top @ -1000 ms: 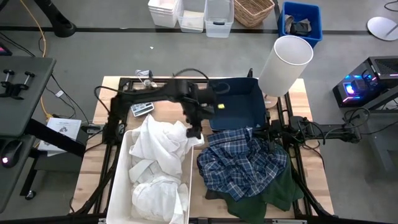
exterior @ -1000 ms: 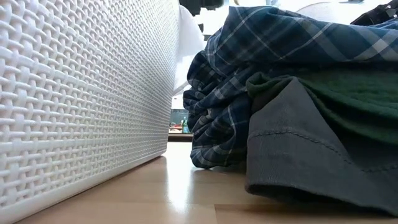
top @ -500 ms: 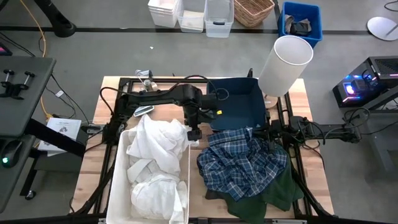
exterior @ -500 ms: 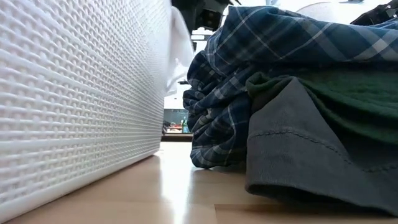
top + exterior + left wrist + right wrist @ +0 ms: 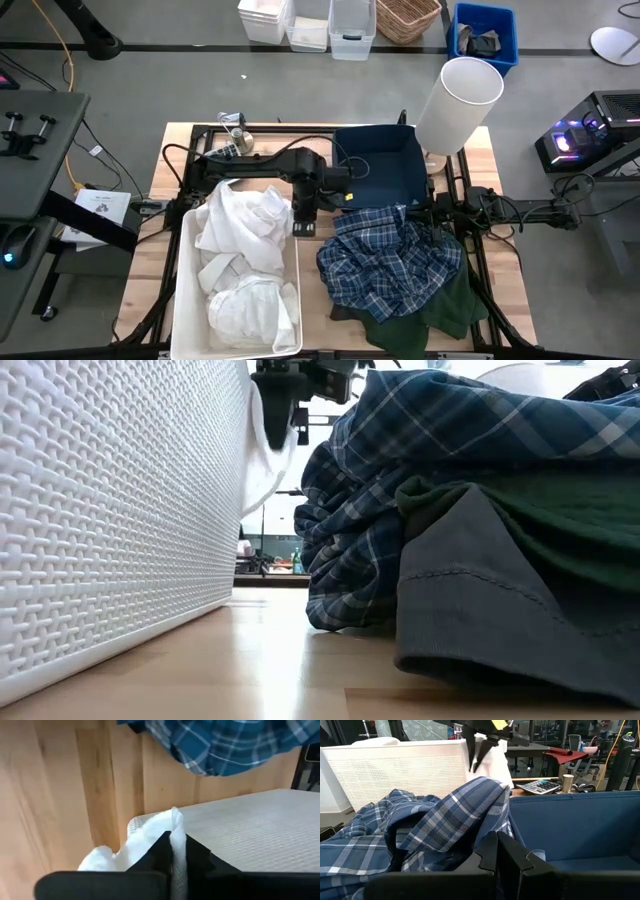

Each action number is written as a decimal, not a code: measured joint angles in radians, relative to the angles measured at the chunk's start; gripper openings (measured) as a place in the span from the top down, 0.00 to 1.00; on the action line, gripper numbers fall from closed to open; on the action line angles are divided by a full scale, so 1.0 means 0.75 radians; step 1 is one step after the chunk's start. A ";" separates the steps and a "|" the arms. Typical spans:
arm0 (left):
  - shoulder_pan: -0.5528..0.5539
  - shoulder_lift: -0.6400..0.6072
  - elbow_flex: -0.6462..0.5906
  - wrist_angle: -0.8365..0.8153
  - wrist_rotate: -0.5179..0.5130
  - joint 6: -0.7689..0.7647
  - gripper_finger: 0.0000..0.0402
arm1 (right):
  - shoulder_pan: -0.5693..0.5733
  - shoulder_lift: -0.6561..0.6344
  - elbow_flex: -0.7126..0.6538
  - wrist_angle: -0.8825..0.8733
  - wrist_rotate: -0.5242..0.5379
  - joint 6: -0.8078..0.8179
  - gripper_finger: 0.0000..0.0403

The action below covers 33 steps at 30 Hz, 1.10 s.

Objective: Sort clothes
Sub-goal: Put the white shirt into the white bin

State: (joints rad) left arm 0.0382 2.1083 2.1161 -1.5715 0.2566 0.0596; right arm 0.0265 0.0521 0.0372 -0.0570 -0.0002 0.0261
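Observation:
The white bin [image 5: 183, 300] at the table's left holds several white clothes [image 5: 245, 250]. One white garment [image 5: 262, 450] droops over the bin's right rim near its far corner, and my left gripper [image 5: 304, 222] is shut on it there. A blue-and-white plaid shirt [image 5: 390, 260] lies heaped on the table's right half, on top of a dark green garment [image 5: 440, 310] and a dark grey one [image 5: 470, 590]. My right gripper [image 5: 496, 852] is shut at the pile's far right side, beside the dark blue bin [image 5: 385, 160]. My left gripper pinches an edge of the white garment [image 5: 173, 822] between its two fingers, just outside the bin's right rim. The fingers [image 5: 272, 410] point down from above. The cloth hangs slack below them against the bin's wall, and the rest of it lies in the bin.
A tall white cylinder [image 5: 460, 105] stands at the table's far right corner. A calculator [image 5: 542, 785] and small items lie at the far left edge. Bare wood [image 5: 310, 290] runs between the white bin and the pile.
My left gripper has gone toward the table's near and left edges and has shut on the white garment's hanging edge. The white bin has slid a little toward the table's left edge, widening the strip of bare wood beside the pile.

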 joint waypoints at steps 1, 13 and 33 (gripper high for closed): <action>-0.010 -0.005 0.014 -0.001 0.000 -0.004 0.98 | 0.000 0.000 0.000 0.000 0.000 0.000 1.00; -0.135 -0.369 0.231 0.218 -0.140 -0.215 1.00 | 0.000 0.001 0.000 0.001 0.000 0.000 1.00; -1.031 -0.803 -0.133 0.415 -0.171 -1.341 1.00 | 0.000 0.000 0.000 0.000 0.000 0.000 1.00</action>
State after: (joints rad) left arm -0.7348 1.5063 2.0163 -1.2605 0.1282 -0.9462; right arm 0.0262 0.0521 0.0368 -0.0570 -0.0002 0.0261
